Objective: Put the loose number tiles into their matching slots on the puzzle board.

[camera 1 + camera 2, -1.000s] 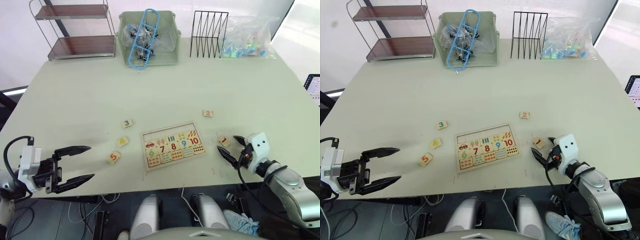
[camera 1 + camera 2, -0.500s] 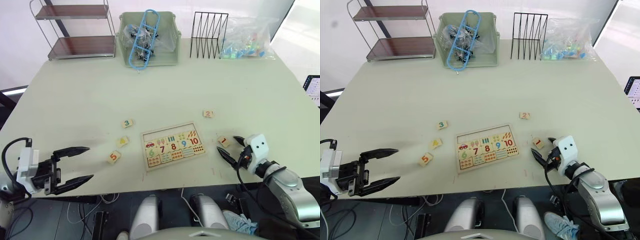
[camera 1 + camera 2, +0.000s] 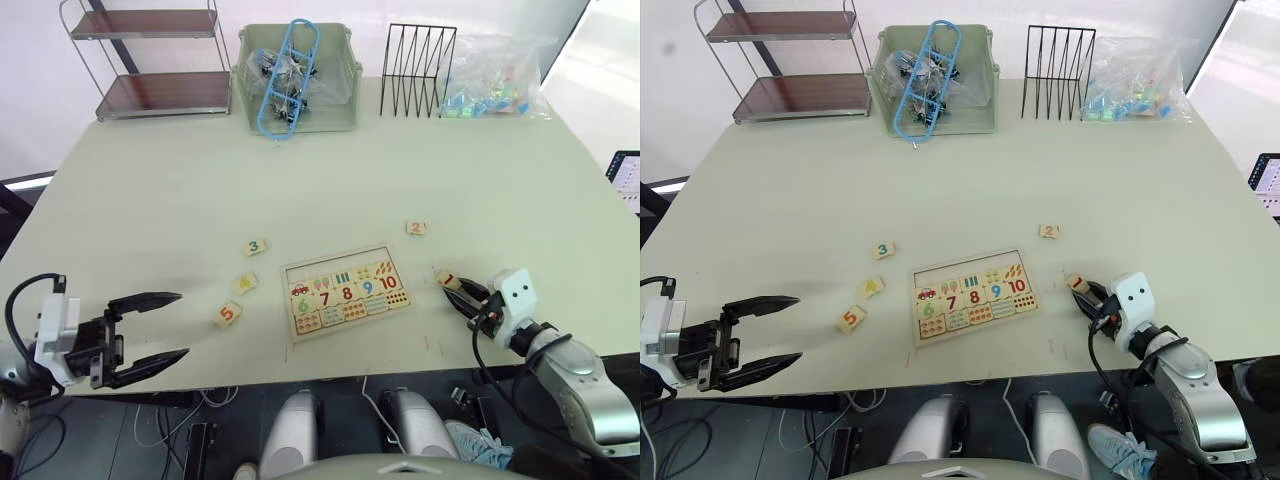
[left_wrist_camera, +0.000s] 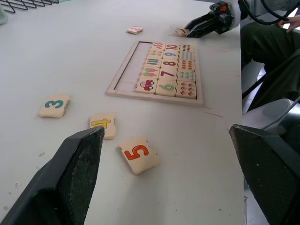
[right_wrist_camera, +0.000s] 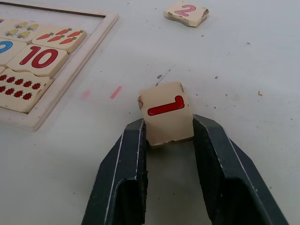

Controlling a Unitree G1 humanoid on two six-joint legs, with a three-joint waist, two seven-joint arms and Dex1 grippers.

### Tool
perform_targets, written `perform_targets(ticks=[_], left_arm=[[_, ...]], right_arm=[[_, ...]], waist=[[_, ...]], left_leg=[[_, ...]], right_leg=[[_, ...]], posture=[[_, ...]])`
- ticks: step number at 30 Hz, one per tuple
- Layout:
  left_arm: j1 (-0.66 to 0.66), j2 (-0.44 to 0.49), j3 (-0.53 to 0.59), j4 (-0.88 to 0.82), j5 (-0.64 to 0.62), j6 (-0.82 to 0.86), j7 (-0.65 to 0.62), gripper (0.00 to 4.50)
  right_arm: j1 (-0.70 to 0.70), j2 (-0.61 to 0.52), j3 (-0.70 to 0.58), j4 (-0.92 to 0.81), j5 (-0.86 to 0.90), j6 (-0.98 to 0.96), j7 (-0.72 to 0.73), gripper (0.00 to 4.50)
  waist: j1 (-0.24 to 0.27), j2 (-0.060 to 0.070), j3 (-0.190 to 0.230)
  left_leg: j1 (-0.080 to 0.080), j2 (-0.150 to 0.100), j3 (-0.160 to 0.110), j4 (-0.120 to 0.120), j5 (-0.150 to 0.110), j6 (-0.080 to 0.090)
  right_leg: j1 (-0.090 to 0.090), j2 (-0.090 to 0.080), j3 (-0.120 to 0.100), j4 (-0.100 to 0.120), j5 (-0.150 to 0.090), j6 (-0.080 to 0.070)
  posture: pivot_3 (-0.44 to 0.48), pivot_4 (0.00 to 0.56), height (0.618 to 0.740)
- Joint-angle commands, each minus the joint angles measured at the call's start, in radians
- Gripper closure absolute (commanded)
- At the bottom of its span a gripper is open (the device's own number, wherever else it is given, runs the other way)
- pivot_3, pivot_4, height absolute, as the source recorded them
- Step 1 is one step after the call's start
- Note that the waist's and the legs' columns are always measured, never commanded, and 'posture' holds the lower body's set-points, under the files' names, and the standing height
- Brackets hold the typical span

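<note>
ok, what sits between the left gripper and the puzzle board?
In the left wrist view, the 5 tile lies nearest the left gripper, the 4 tile beyond it; then bare table before the puzzle board.

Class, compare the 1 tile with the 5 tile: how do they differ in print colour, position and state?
The 1 tile has a red digit; the 5 tile an orange one. The 1 lies right of the puzzle board, gripped by the right tool; the 5 lies free, left of it. Both are small light-wood squares.

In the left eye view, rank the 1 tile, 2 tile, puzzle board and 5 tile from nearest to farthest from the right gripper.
1. 1 tile, between the right gripper fingers.
2. 2 tile, farther up the table.
3. puzzle board, toward the robot's left.
4. 5 tile, beyond the board, nearer the left gripper.
</note>
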Motion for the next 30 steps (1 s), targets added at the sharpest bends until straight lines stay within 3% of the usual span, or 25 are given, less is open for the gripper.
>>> perform_targets(ticks=[1,7,14,18,23,30], left_arm=[[-0.004,-0.004,0.028,-0.020,-0.003,0.010,-0.029,0.00],[0.002,-0.040,0.065,-0.069,-0.007,0.058,-0.009,0.00],[0.048,-0.091,0.112,-0.144,0.021,0.101,0.017,0.00],[0.071,-0.109,0.143,-0.168,0.047,0.116,0.051,0.00],[0.116,-0.136,0.181,-0.217,0.065,0.136,0.097,0.00],[0.170,-0.186,0.218,-0.277,0.080,0.148,0.150,0.00]], right_arm=[[-0.028,-0.043,-0.044,-0.033,0.024,0.033,0.035,3.63],[-0.141,-0.148,-0.067,-0.063,0.106,0.136,0.141,3.63],[-0.332,-0.260,0.001,-0.057,0.166,0.265,0.292,3.63],[-0.555,-0.314,0.106,-0.006,0.178,0.347,0.430,3.63],[-0.749,-0.306,0.241,0.077,0.114,0.359,0.521,3.63],[-0.949,-0.198,0.386,0.181,0.018,0.318,0.582,3.63]], waist=[[0.000,0.000,0.000],[0.000,0.001,0.001],[-0.001,0.001,0.001],[-0.005,0.006,0.004],[-0.004,0.006,0.004],[-0.004,0.006,0.004]], left_leg=[[0.000,0.000,0.000,0.000,0.000,0.000],[0.000,0.000,0.000,0.000,0.000,0.000],[0.000,0.000,-0.001,0.000,0.000,0.000],[-0.001,0.000,-0.002,0.001,0.000,0.000],[-0.001,0.000,-0.004,0.000,0.000,0.000],[-0.004,0.000,-0.004,0.000,0.000,0.000]], right_leg=[[0.000,0.000,0.000,0.000,0.000,0.000],[0.000,0.000,0.000,0.000,0.000,0.000],[0.000,0.000,-0.001,0.000,0.000,0.000],[0.000,0.000,-0.001,0.000,0.000,0.000],[-0.001,0.000,-0.001,0.000,0.000,-0.001],[-0.005,-0.001,0.001,0.000,0.000,0.000]], posture=[[0.000,0.150,0.740],[0.000,0.150,0.740],[0.000,0.150,0.740],[0.000,0.150,0.740],[0.000,0.150,0.740],[0.000,0.150,0.740]])
